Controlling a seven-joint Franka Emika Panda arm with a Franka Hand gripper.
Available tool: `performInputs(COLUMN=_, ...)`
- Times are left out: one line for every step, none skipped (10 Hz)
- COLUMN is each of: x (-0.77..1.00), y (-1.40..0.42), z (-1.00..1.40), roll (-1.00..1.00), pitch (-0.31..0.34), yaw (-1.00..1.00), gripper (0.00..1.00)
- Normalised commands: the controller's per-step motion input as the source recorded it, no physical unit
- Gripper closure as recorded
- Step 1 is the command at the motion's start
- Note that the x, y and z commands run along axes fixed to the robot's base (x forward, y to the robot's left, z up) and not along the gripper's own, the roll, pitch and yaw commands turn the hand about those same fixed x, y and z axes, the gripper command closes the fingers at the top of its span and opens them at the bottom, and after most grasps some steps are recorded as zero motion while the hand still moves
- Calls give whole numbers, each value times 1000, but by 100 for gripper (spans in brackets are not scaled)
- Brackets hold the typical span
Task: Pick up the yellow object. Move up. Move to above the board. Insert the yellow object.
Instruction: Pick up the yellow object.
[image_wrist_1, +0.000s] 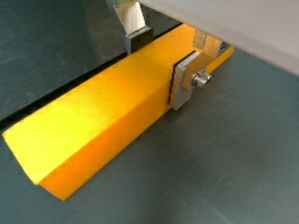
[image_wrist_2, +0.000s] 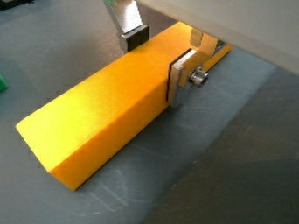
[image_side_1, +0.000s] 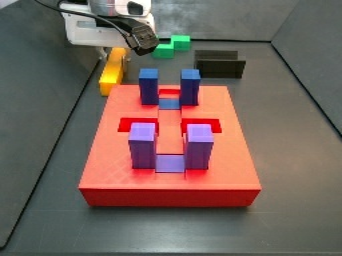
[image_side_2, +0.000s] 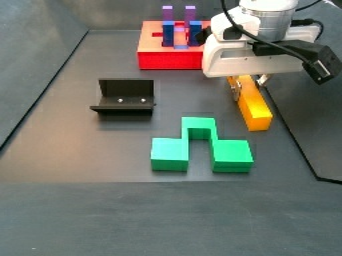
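Gripper: the gripper (image_wrist_2: 158, 54) is down low at the middle of the yellow bar (image_wrist_2: 105, 118), one silver finger (image_wrist_2: 184, 77) on each long side, clenched on the bar in both wrist views.
Yellow bar: it lies on the dark floor (image_wrist_1: 222, 157); whether it is lifted at all I cannot tell. In a side view the yellow bar (image_side_2: 253, 108) sticks out from under the gripper (image_side_2: 242, 80).
Red board: the red board (image_side_1: 167, 175) sits flat nearby, apart from the bar (image_side_1: 111, 72), with purple posts (image_side_1: 140, 147) and blue posts (image_side_1: 150, 82) standing on it.
Green block: the green block (image_side_2: 198, 148) lies just beside one end of the bar, not touching.
Fixture: the fixture (image_side_2: 123, 98) stands well apart from the bar.
Black block: the black block (image_side_1: 221, 64) lies behind the board.
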Motion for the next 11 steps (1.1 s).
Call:
performInputs(x=0, y=0, z=0, roll=0, pitch=0, yaw=0, gripper=100)
performInputs(x=0, y=0, z=0, roll=0, pitch=0, yaw=0, gripper=100)
performInputs(x=0, y=0, z=0, roll=0, pitch=0, yaw=0, gripper=100)
performInputs(x=0, y=0, z=0, roll=0, pitch=0, yaw=0, gripper=100)
performInputs(x=0, y=0, z=0, roll=0, pitch=0, yaw=0, gripper=100)
performInputs(x=0, y=0, z=0, roll=0, pitch=0, yaw=0, gripper=100)
performInputs(x=0, y=0, z=0, roll=0, pitch=0, yaw=0, gripper=100)
performInputs(x=0, y=0, z=0, roll=0, pitch=0, yaw=0, gripper=100)
performInputs(x=0, y=0, z=0, roll=0, pitch=0, yaw=0, gripper=100)
performInputs(x=0, y=0, z=0, roll=0, pitch=0, yaw=0, gripper=100)
performInputs(x=0, y=0, z=0, roll=0, pitch=0, yaw=0, gripper=100)
